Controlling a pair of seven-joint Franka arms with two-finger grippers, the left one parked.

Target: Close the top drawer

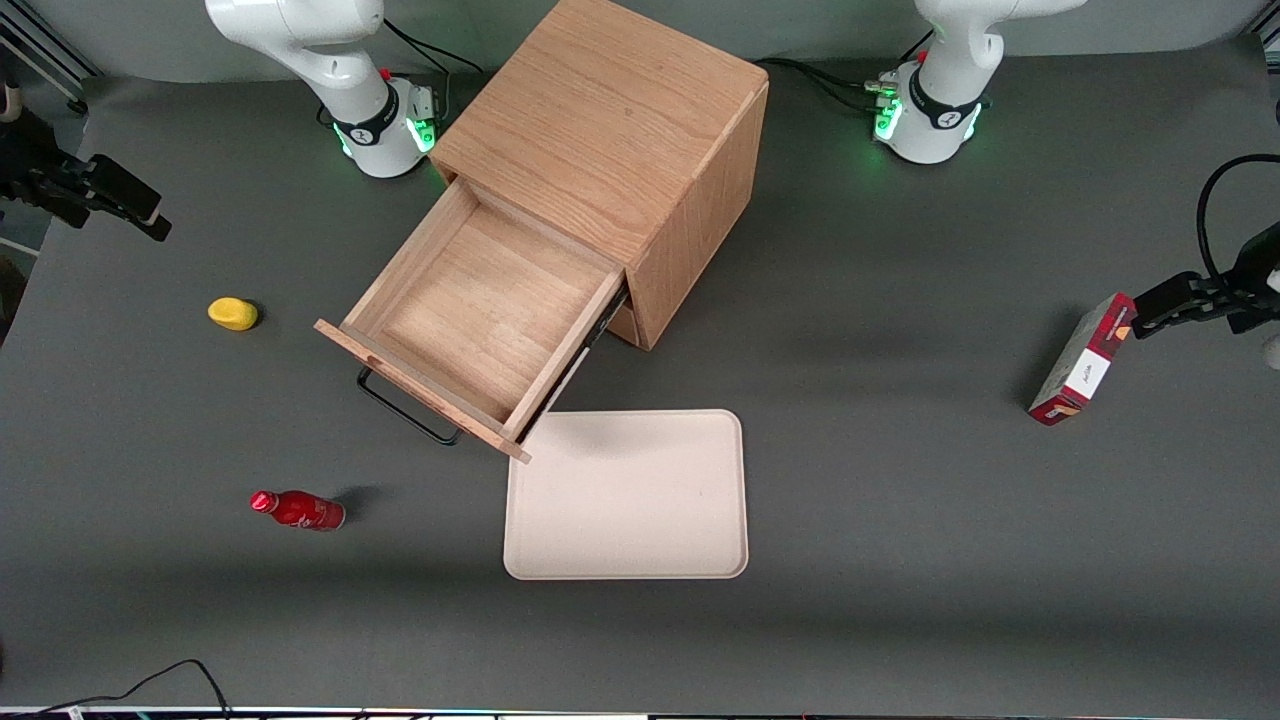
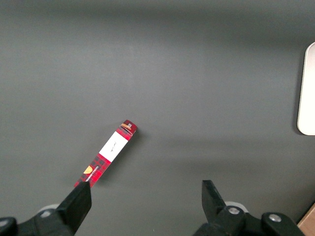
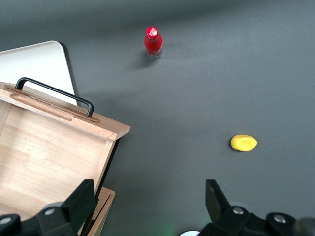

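Observation:
The light-oak cabinet [image 1: 620, 130] stands at the middle of the table. Its top drawer [image 1: 480, 310] is pulled far out and is empty. The drawer front with its thin black wire handle [image 1: 405, 410] faces the front camera at a slant. In the right wrist view the drawer [image 3: 49, 157] and its handle [image 3: 54, 91] show beside my gripper. My right gripper [image 1: 150, 215] hangs above the table toward the working arm's end, well apart from the drawer. Its fingers [image 3: 78, 199] are wide open with nothing between them, and the gripper [image 3: 150, 189] is over bare table.
A beige tray [image 1: 627, 495] lies just in front of the open drawer's corner. A red bottle [image 1: 298, 509] stands upright nearer the front camera. A yellow object [image 1: 233, 313] sits beside the drawer. A red box [image 1: 1083, 360] lies toward the parked arm's end.

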